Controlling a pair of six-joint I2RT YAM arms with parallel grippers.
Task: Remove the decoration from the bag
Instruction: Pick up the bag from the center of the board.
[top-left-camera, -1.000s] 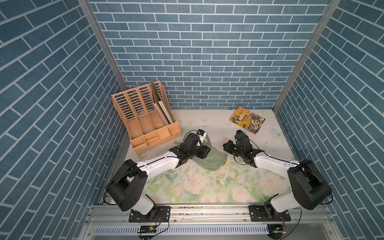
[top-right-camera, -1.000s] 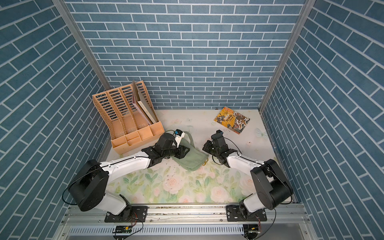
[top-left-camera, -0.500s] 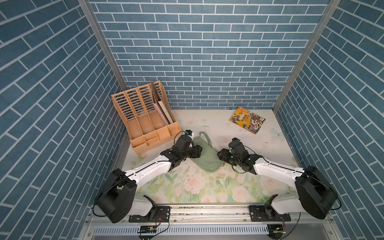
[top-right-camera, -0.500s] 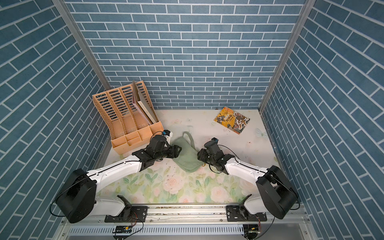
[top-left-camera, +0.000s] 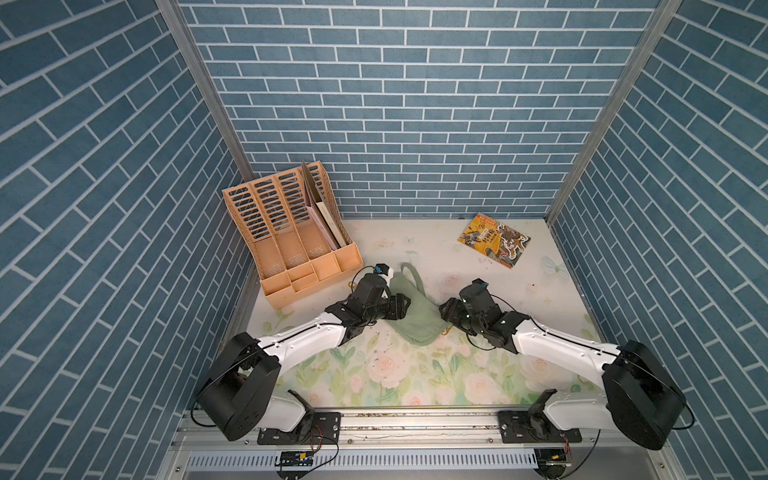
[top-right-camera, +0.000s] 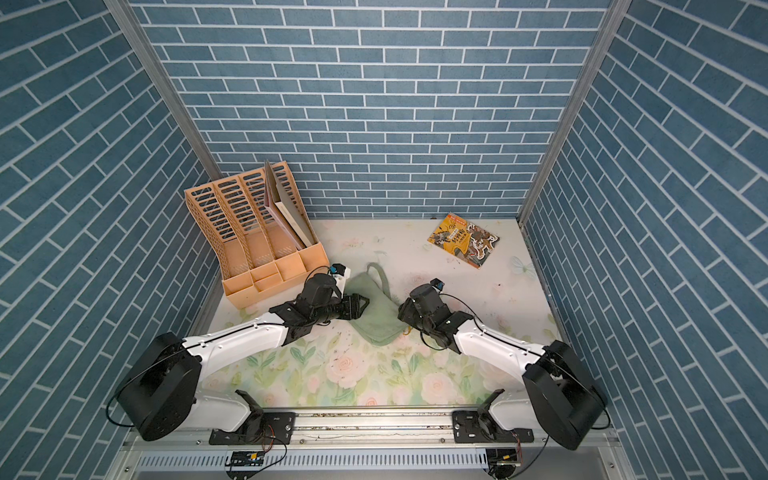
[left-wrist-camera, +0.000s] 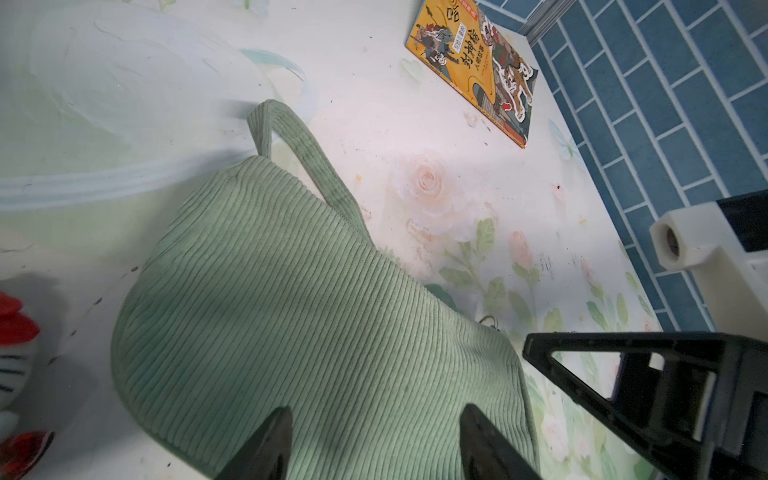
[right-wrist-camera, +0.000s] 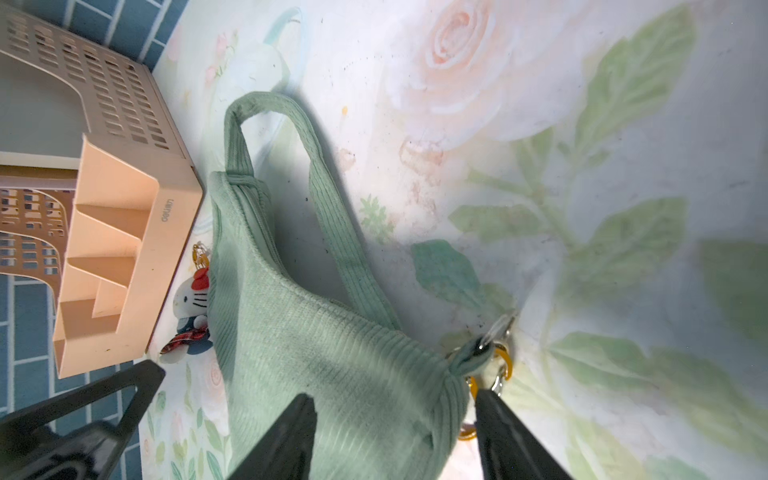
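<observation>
The sage-green corduroy bag (top-left-camera: 417, 316) (top-right-camera: 376, 320) lies flat on the floral mat, its strap looped toward the back wall. My left gripper (top-left-camera: 404, 308) (left-wrist-camera: 377, 419) hovers open over the bag's body (left-wrist-camera: 291, 307), fabric showing between its fingers. Facing it, my right gripper (top-left-camera: 443, 312) (right-wrist-camera: 395, 399) stands open astride the bag's other end (right-wrist-camera: 332, 365), beside yellow rings and a metal clasp (right-wrist-camera: 500, 365). The decoration, a small cat plush with a red bow (right-wrist-camera: 192, 301) (left-wrist-camera: 10, 357), lies against the bag's edge near the rack. My left arm hides it in both top views.
A peach file rack (top-left-camera: 291, 237) (top-right-camera: 249, 237) (right-wrist-camera: 108, 249) holding a few folders stands at the back left, close to the plush. A yellow picture book (top-left-camera: 494, 240) (top-right-camera: 463, 240) (left-wrist-camera: 473, 70) lies at the back right. Blue brick walls close three sides.
My right gripper has opened and moved in to the bag's end. The left gripper has opened wider and shifted a little to the left. The bag's strap now lies spread out.
</observation>
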